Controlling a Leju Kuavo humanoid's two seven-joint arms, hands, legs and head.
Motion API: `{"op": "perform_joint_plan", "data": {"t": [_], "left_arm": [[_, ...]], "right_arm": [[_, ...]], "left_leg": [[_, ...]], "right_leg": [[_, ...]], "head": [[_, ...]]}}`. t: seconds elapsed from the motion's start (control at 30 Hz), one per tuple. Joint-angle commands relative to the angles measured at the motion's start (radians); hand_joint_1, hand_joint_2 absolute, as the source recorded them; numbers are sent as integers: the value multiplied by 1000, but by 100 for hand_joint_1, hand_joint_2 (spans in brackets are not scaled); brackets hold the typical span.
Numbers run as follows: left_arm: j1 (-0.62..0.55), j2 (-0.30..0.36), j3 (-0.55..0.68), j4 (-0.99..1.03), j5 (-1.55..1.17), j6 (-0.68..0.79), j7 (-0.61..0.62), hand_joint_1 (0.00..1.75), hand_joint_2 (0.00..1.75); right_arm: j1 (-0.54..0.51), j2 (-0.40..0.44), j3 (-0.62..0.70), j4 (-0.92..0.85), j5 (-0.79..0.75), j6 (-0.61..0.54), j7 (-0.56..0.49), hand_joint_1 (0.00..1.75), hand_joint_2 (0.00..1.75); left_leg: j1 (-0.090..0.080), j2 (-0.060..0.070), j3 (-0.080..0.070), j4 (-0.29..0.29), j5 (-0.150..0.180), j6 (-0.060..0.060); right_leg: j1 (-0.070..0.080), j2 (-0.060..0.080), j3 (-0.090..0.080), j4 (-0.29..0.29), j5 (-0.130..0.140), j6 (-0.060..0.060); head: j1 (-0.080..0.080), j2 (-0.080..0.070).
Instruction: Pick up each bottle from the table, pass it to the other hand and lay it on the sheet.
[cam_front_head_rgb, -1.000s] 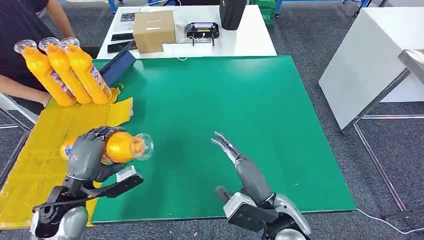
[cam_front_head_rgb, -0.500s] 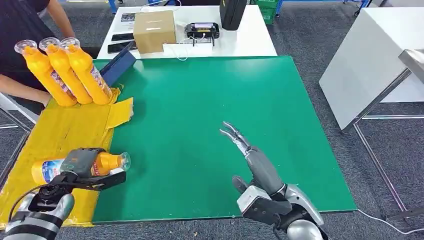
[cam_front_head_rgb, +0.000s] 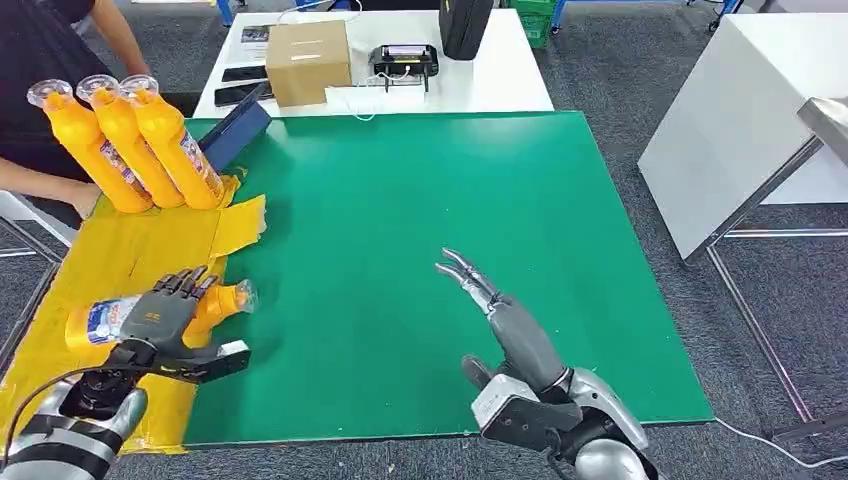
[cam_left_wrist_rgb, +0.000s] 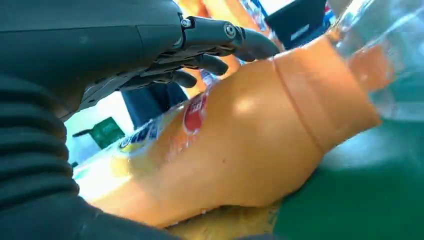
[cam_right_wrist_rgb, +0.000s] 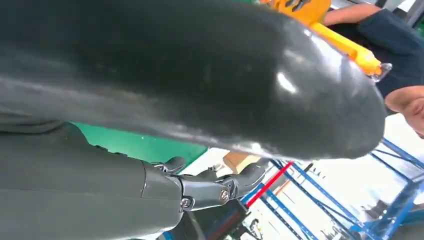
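Head view has my left hand (cam_front_head_rgb: 165, 312) low at the left, spread over an orange bottle (cam_front_head_rgb: 212, 302) that lies on its side on the yellow sheet (cam_front_head_rgb: 130, 255), clear cap (cam_front_head_rgb: 244, 294) pointing toward the green mat (cam_front_head_rgb: 420, 210) and reaching the sheet's right edge. My fingers (cam_front_head_rgb: 185, 281) are fanned apart above the bottle's middle rather than wrapped round it, so the hand reads as open and lifted a little off the plastic; whether the palm touches the bottle I cannot tell from above. From my left wrist view the bottle (cam_left_wrist_rgb: 240, 150) sits right under the hand, its orange shoulder and the start of the clear cap close to the lens, its printed label (cam_left_wrist_rgb: 150, 132) turned toward my dark fingers (cam_left_wrist_rgb: 210, 62), which reach out over it slightly bent, their tips close to the bottle. My right hand (cam_front_head_rgb: 505, 325) hangs over the green mat near its near edge, well apart from the bottle, fingers held out nearly straight and slightly apart, holding nothing. In my right wrist view the thumb (cam_right_wrist_rgb: 200, 75) takes up most of the frame and the fingers (cam_right_wrist_rgb: 215, 187) run out straight beneath it. Three more orange bottles (cam_front_head_rgb: 125, 145) stand leaning side by side at the sheet's far end, beside a person's arm (cam_front_head_rgb: 45, 185).
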Motion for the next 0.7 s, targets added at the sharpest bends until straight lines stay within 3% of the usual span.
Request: {"op": "perform_joint_plan", "data": {"t": [0.03, 0.2, 0.3, 0.33, 0.4, 0.43, 0.47, 0.53, 0.6, 0.7], "left_arm": [[5, -15, -8, -20, -8, 41, 4, 0, 0], [67, -56, 24, -203, -64, 169, 86, 0, 0], [105, -155, 137, -287, 74, 299, -9, 0, 0], [130, -213, 183, -360, 270, 268, -93, 0, 0], [137, -221, 184, -389, 259, 247, -87, 0, 0], [145, -273, 209, -419, 385, 219, -152, 0, 0], [158, -331, 266, -478, 638, 203, -233, 0, 0], [176, -394, 281, -638, 900, 28, -294, 0, 0], [193, -421, 262, -747, 1033, -48, -322, 0, 0], [266, -428, 200, -861, 1168, -151, -364, 0, 0]], "right_arm": [[-5, -12, 9, 39, -1, -5, -2, 0, 0], [43, -15, 3, 27, 21, -20, -8, 0, 0], [77, -9, -5, 20, 62, -62, -31, 0, 0], [102, -5, -6, 5, 170, -128, -43, 0, 0], [108, -9, -5, -2, 171, -130, -43, 0, 0], [111, -2, -22, -9, 296, -220, -33, 0, 0], [138, 46, -22, -18, 527, -335, -29, 0, 0], [165, 97, -7, -41, 667, -514, -44, 0, 0], [169, 107, -1, -52, 627, -587, -75, 0, 0], [178, 122, -26, -48, 562, -554, -126, 0, 0]], "left_leg": [[1, -2, 3, 0, -1, -1], [1, -3, 2, 0, -1, -1], [1, -3, 2, 0, -1, 0], [0, -3, 1, 0, -1, 0], [0, -4, 1, 0, -1, 0], [1, -5, 2, 1, -2, 0], [0, -4, 2, 0, -2, 0], [1, -5, 0, 2, -2, 0], [1, -5, -2, 3, -2, -1], [1, -3, -1, 3, -3, 0]], "right_leg": [[0, 4, 3, -1, -1, -1], [1, 2, 3, -1, -1, -1], [0, 1, 3, -1, -1, -1], [0, 1, 2, -1, -1, 0], [0, 0, 2, -1, -1, 0], [0, 1, 4, -1, -2, -1], [0, 2, 3, -1, -2, -1], [0, 1, 2, 0, -2, -1], [0, 1, 0, 1, -2, -1], [1, 3, -1, 1, -2, -1]], "head": [[0, 0], [0, 0], [0, 0], [0, 0], [0, 0], [0, 0], [0, 0], [0, 0], [0, 0], [0, 0]]}}
